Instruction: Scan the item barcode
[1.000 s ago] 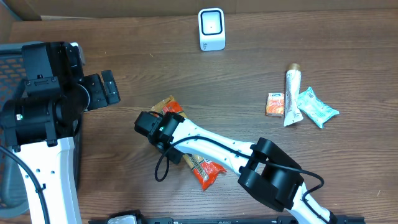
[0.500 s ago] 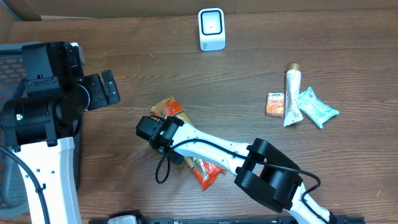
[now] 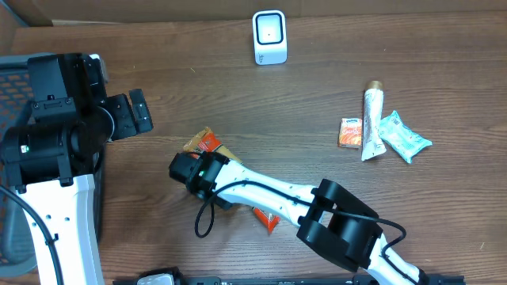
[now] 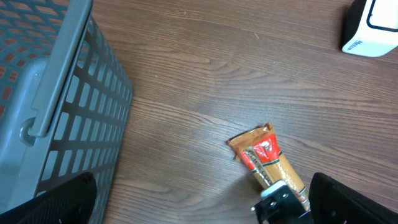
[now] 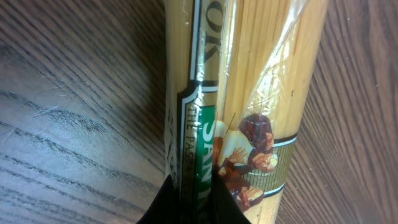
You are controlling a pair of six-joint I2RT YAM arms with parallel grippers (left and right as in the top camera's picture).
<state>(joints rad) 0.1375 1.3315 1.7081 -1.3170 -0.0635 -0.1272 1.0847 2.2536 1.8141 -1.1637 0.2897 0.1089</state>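
Note:
A long clear packet of spaghetti with orange and red ends lies left of the table's centre. My right gripper is shut on it near its middle. In the right wrist view the two black fingertips pinch a fold of the packet, the gripper squeezing the film. The white scanner stands upright at the back centre. My left gripper hangs open beside the basket, its jaws wide over bare wood; the packet and scanner show in its view.
A grey mesh basket sits at the left edge, close to the left arm. At the right lie a white tube, a small orange box and a teal packet.
My right gripper has shut on the spaghetti packet and shifted slightly left; the packet has turned, so less of its lower red end shows. The left arm has not moved.

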